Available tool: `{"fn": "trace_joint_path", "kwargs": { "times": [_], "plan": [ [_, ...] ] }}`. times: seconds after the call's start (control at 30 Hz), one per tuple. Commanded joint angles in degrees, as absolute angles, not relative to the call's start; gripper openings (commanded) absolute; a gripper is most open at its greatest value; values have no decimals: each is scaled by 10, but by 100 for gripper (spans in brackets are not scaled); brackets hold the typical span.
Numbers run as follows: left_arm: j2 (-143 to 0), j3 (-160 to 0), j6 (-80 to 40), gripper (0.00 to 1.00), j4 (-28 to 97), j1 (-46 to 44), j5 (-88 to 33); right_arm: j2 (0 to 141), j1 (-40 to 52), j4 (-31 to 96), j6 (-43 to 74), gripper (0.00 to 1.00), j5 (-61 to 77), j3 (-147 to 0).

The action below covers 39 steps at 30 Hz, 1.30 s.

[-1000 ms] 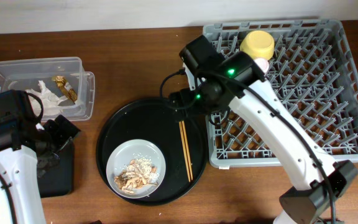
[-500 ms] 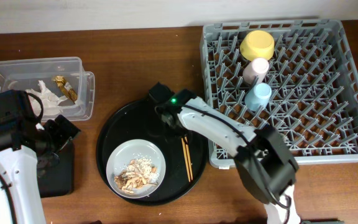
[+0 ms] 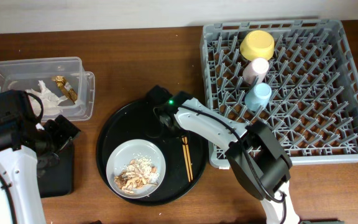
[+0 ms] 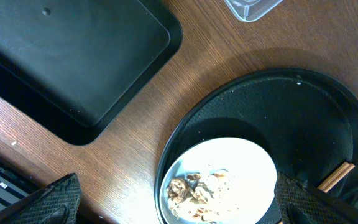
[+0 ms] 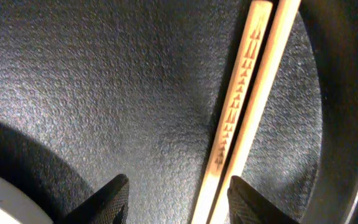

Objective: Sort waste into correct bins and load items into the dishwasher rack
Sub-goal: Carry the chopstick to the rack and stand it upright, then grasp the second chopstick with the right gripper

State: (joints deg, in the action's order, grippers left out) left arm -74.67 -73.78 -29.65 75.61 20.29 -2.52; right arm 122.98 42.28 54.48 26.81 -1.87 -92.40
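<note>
A pair of wooden chopsticks (image 3: 186,158) lies on the right side of the large round black tray (image 3: 120,121). My right gripper (image 3: 169,124) is open low over their upper end. In the right wrist view the chopsticks (image 5: 241,112) run between its fingers (image 5: 179,202), close to the right one. A pale plate (image 3: 143,152) with food scraps (image 3: 134,175) sits on the round tray. My left gripper (image 3: 61,132) is open and empty above the flat black tray (image 3: 58,168). The rack (image 3: 316,106) holds the yellow bowl (image 3: 257,45), pink cup (image 3: 256,68) and blue cup (image 3: 257,96).
The clear box (image 3: 17,68) at the back left holds white napkins (image 3: 47,96) and the gold-brown wrapper (image 3: 64,88). The left wrist view shows the flat black tray (image 4: 73,56), the plate (image 4: 241,162) with scraps (image 4: 197,190), and the open fingers (image 4: 179,205).
My right arm has swung from over the rack down to the round tray and now hovers over the chopsticks' upper end. The left arm has not moved.
</note>
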Motion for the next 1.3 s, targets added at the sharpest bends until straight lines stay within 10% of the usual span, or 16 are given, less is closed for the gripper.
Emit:
{"fn": "trace_joint_path", "kwargs": {
  "times": [0.0,0.37,0.47,0.6,0.83,0.93,1.27],
  "plan": [
    [-745,-743,-300,99,755,205,-23,1233,425,527,276,52,-15,-896],
    [-745,-743,-300,99,755,205,-23,1233,444,504,277,47,-7,-886],
    [-745,-743,-300,99,755,205,-23,1233,447,499,300,17,-6,-888],
    [-745,-743,-300,99,755,205,-23,1227,436,614,305,4,2,-1027],
    [-745,-743,-300,99,755,205,-23,1227,298,882,135,15,104,-1371],
    [-745,-743,-300,99,755,205,-23,1232,324,891,123,33,99,-1324],
    [-745,-743,-300,99,755,205,-23,1232,402,600,235,38,17,-960]
  ]
}}
